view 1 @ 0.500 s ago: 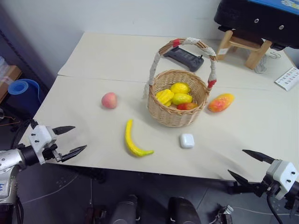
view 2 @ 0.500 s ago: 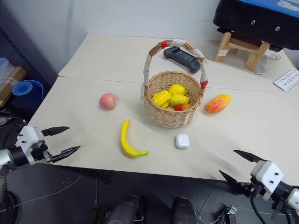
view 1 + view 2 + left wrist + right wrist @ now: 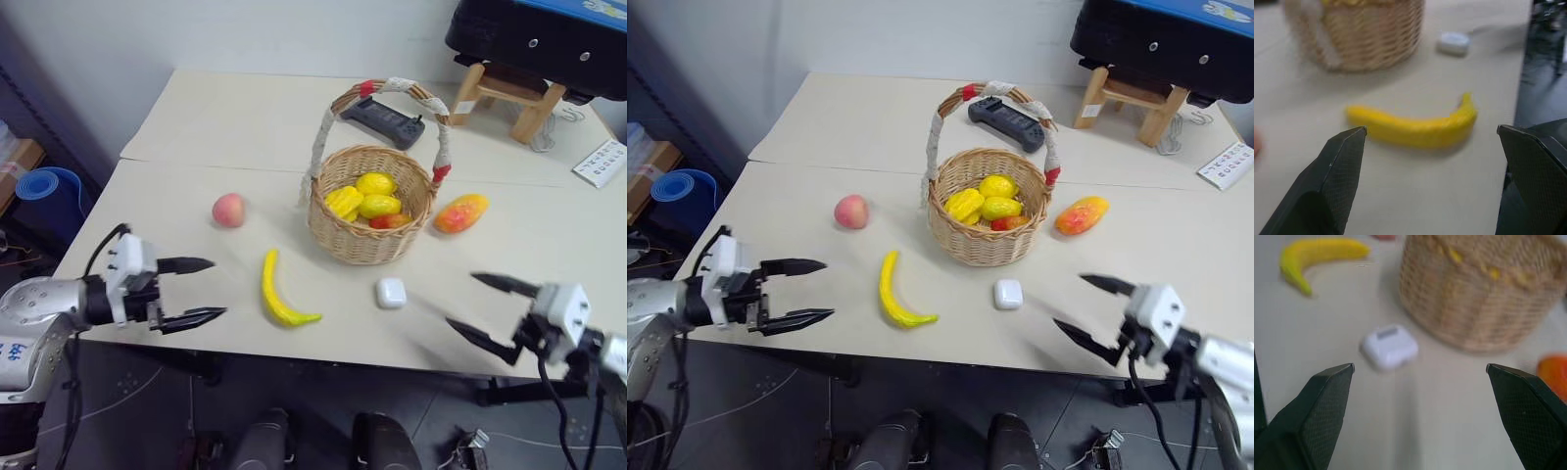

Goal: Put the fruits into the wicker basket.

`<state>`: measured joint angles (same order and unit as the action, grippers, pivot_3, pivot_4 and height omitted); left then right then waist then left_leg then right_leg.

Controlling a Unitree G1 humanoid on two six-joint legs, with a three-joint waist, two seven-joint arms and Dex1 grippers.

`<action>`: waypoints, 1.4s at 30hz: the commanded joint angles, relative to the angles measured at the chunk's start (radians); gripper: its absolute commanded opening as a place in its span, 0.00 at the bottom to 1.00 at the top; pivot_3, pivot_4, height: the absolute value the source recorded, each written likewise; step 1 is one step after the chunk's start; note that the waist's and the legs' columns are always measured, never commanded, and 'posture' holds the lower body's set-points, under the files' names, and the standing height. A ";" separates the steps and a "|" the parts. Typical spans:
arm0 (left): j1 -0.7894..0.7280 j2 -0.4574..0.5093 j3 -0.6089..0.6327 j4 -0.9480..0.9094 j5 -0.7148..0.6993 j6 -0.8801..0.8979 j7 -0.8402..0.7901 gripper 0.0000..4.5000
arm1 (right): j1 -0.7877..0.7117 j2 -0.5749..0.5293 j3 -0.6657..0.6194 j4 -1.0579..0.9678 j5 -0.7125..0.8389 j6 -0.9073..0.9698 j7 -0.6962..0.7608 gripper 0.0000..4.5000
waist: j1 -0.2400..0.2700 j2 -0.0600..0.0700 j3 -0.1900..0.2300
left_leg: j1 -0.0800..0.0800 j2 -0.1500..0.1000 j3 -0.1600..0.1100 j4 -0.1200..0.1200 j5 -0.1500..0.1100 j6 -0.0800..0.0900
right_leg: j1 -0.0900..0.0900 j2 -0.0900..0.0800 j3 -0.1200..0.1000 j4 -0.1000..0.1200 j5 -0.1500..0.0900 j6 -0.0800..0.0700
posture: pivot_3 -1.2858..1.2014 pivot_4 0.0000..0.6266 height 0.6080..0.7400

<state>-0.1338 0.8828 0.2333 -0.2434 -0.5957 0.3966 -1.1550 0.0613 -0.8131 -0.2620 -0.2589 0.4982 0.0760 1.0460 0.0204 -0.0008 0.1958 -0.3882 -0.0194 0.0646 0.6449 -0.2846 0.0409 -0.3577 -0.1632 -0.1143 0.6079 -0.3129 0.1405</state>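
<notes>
Now banana btwn both grippers, table edge near.

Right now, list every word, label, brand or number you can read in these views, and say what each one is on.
No text can be read.
White sheet at the table's far right edge: printed lines, too small to read.
Small tag on the wooden stool: too small to read.
Blue strip on the black case above the stool: marks too blurred to read.
Sticker on the left arm: blue characters, not legible.
</notes>
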 commanded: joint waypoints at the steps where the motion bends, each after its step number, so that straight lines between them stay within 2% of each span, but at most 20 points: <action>1: -0.043 -0.028 -0.049 -0.047 -0.036 0.040 0.005 1.00 | -0.156 -0.021 0.171 0.026 0.015 0.181 0.068 0.99 | -0.003 0.000 0.000 | 0.000 0.003 0.000 0.002 0.000 0.000 | -0.001 0.005 -0.002 0.003 0.000 0.000 | 0.52 0.24 1.00; 3: -0.061 -0.045 -0.077 -0.055 -0.034 0.048 0.004 1.00 | -0.257 0.023 0.234 0.097 -0.020 0.195 0.063 0.99 | -0.002 0.000 0.000 | -0.003 0.006 0.000 0.002 -0.001 0.000 | -0.002 0.013 -0.004 0.003 0.000 -0.001 | 0.52 0.24 1.00; 7: -0.075 -0.064 -0.104 -0.079 -0.030 0.055 0.010 1.00 | -0.358 0.061 0.361 0.230 -0.126 0.148 0.123 0.99 | -0.001 0.000 0.000 | -0.003 0.007 0.001 0.004 -0.001 0.000 | -0.002 0.014 -0.004 0.003 -0.001 -0.001 | 0.52 0.24 1.00; 13: -0.029 -0.051 -0.111 -0.123 -0.020 0.061 0.005 1.00 | -0.423 0.114 0.417 0.365 -0.185 0.082 0.173 0.99 | 0.000 -0.001 0.000 | -0.004 0.006 0.002 0.006 -0.001 0.001 | 0.000 0.014 -0.003 0.001 -0.001 -0.001 | 0.52 0.24 1.00; 21: -0.031 -0.047 -0.121 -0.124 -0.009 0.055 0.008 1.00 | -0.473 0.203 0.409 0.503 -0.224 0.008 0.155 0.99 | -0.019 0.000 0.001 | -0.003 0.007 0.003 0.006 -0.001 0.001 | -0.001 0.014 -0.002 0.002 -0.001 -0.003 | 0.52 0.24 1.00; 25: -0.056 -0.060 -0.132 -0.111 -0.007 0.054 0.013 1.00 | -0.449 0.208 0.380 0.481 -0.216 0.006 0.140 0.80 | -0.022 0.000 0.001 | -0.003 0.007 0.003 0.006 -0.001 0.001 | -0.001 0.014 -0.002 0.003 -0.001 -0.003 | 0.52 0.24 1.00; 27: -0.075 -0.067 -0.136 -0.105 -0.014 0.060 0.015 1.00 | -0.416 0.197 0.341 0.455 -0.186 -0.003 0.139 0.65 | -0.018 0.000 0.001 | -0.003 0.007 0.002 0.006 -0.001 0.001 | -0.001 0.014 -0.002 0.003 -0.001 -0.003 | 0.52 0.24 1.00; 28: -0.081 -0.068 -0.139 -0.104 -0.022 0.070 0.009 1.00 | -0.395 0.192 0.313 0.433 -0.155 0.007 0.148 0.63 | -0.018 0.000 0.001 | -0.003 0.007 0.002 0.006 -0.001 0.000 | -0.001 0.014 -0.002 0.003 -0.001 -0.003 | 0.52 0.24 1.00; 33: -0.130 -0.091 -0.177 -0.108 -0.031 0.074 -0.014 1.00 | -0.210 0.118 0.119 0.204 -0.016 0.151 0.086 0.63 | -0.008 0.001 0.001 | -0.004 0.007 0.002 0.005 -0.001 0.000 | -0.001 0.013 -0.002 0.002 -0.001 -0.003 | 0.52 0.24 1.00; 35: -0.148 -0.125 -0.176 -0.122 -0.037 0.077 0.023 1.00 | -0.134 0.104 -0.039 0.144 0.052 0.210 -0.004 0.63 | -0.001 0.001 0.001 | -0.004 0.007 0.002 0.006 -0.001 0.000 | -0.001 0.014 -0.002 0.001 -0.001 -0.003 | 0.52 0.24 1.00; 38: -0.163 -0.196 -0.172 -0.148 -0.042 0.080 0.107 1.00 | -0.075 0.034 -0.232 0.224 0.012 0.203 -0.097 0.63 | 0.005 0.001 0.001 | -0.003 0.006 0.004 0.005 -0.001 0.001 | 0.000 0.014 0.000 -0.001 -0.001 -0.003 | 0.52 0.24 1.00; 42: -0.154 -0.240 -0.201 -0.159 -0.013 0.063 0.145 1.00 | -0.154 -0.020 -0.296 0.480 -0.096 0.077 -0.224 0.63 | 0.003 0.001 0.001 | -0.003 0.006 0.007 0.005 -0.001 0.001 | 0.001 0.014 0.002 -0.004 -0.001 -0.003 | 0.52 0.24 1.00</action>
<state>-0.2893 0.6480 0.0403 -0.3623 -0.6174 0.4778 -1.0229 -0.0714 -0.8255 -0.5259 0.1473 0.4343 0.2114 0.8777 0.0234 0.0004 0.1971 -0.3906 -0.0132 0.0725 0.6501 -0.2855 0.0425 -0.3567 -0.1490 -0.1112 0.6036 -0.3140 0.1374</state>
